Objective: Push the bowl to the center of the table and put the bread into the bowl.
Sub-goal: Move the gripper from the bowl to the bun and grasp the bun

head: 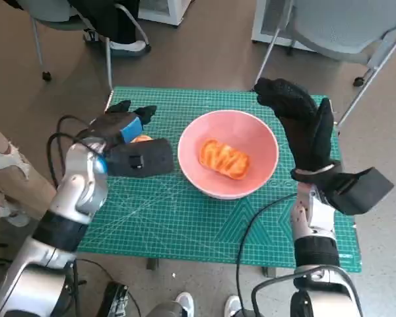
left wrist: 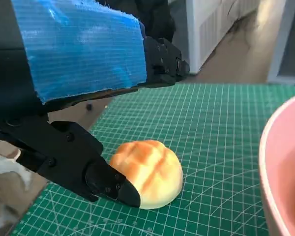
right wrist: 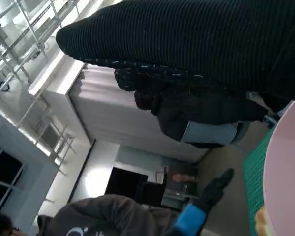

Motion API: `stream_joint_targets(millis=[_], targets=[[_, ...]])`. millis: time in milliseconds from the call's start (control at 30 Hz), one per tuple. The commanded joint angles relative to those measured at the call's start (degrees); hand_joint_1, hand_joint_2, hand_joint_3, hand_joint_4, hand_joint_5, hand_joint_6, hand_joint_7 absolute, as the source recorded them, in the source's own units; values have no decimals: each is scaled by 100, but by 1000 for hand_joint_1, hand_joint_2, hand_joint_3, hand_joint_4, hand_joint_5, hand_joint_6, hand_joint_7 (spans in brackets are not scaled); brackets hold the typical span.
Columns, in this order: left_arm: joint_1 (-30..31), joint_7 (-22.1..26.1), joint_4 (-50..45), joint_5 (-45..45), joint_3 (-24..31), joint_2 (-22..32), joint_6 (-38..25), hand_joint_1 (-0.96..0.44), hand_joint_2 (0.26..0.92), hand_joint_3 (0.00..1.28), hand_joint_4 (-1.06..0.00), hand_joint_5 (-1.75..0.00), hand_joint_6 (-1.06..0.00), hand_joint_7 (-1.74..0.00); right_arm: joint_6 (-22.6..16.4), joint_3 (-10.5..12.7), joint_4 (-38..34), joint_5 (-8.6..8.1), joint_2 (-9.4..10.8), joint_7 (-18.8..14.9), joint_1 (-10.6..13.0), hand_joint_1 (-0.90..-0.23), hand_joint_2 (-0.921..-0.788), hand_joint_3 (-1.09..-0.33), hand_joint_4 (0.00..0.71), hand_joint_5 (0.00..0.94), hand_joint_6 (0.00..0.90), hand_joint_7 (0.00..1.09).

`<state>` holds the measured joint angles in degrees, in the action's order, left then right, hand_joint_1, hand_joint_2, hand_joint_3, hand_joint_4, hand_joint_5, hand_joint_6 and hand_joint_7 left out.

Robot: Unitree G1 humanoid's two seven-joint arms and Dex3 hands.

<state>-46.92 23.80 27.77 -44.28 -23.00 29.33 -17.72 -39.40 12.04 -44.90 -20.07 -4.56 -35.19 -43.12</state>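
The pink bowl (head: pixel 228 153) is seen near the middle of the green mat (head: pixel 185 224), one glossy orange loaf (head: pixel 224 159) already inside. A second, round scored bun (left wrist: pixel 147 172) lies toward the mat's left edge, near the open left hand (head: pixel 122 125). A slip could roll it off. The right hand (head: pixel 300 122) is raised beside the bowl, released

Setting: office or lab workroom. Evidence: small table covered by a green gridded cutting mat (head: pixel 185 224); brown hard floor (head: pixel 204 53); grey chairs on metal legs with castors (head: pixel 343 26); white cabinet (head: pixel 164 10); seated person's feet (head: pixel 129 45); loose black cables (head: pixel 257 224).
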Motion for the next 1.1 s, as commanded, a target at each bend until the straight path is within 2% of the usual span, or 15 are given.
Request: stream_joint_targets(millis=[33,600,1100], targets=[[-312,11,418,-29,-98,-70,7,-363,681,0,1,1,-152,-1,143,19,52,-24,-54,-12,150,-674,-921,-821,187,0,82,427],[-632,103,1255,67,-215,-230,19,-357,680,1,1,1,-149,0,120,40,62,42,-43,60,185,-670,-921,-818,190,2,90,439],[-1132,-185,2830,87,-427,-623,351,-365,682,2,1,1,-142,0,192,53,76,8,-92,22,219,-677,-921,-815,194,3,92,439]])
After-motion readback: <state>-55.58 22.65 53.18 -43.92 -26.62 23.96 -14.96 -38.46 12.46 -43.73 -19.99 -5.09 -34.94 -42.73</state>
